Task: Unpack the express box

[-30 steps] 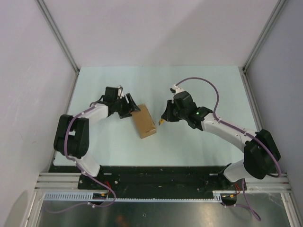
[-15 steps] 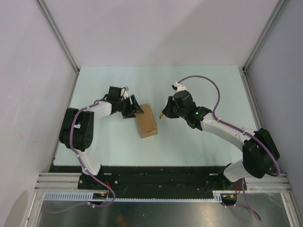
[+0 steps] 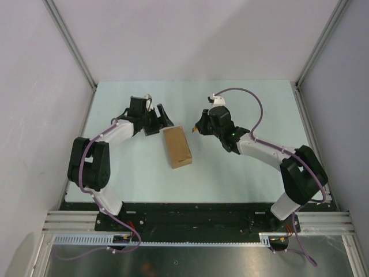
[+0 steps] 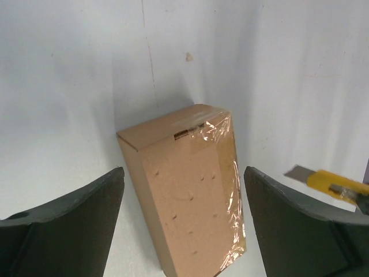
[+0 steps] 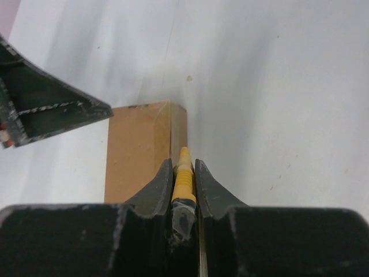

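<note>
The express box [image 3: 177,147] is a small brown cardboard box lying flat at the table's middle, lid shut, with clear tape shining along one edge [image 4: 233,190]. Just off the box's far left corner hovers my left gripper [image 3: 159,119], open and holding nothing. In the left wrist view its dark fingers [image 4: 69,225] frame the box [image 4: 184,196] without touching it. My right gripper [image 3: 199,127] sits by the box's far right corner, shut on a yellow utility knife [image 5: 184,173]. The knife's blade [image 4: 300,171] points toward the box [image 5: 138,150] and stands just clear of it.
The pale table [image 3: 242,173] is closed in by white walls and metal frame posts [image 3: 72,43] at the back corners. Both arm bases stand on the black rail [image 3: 190,216] at the near edge.
My left gripper has drawn back from the box's left side toward its far end and opened wider. The right gripper has carried the knife farther back, to the box's far right corner.
</note>
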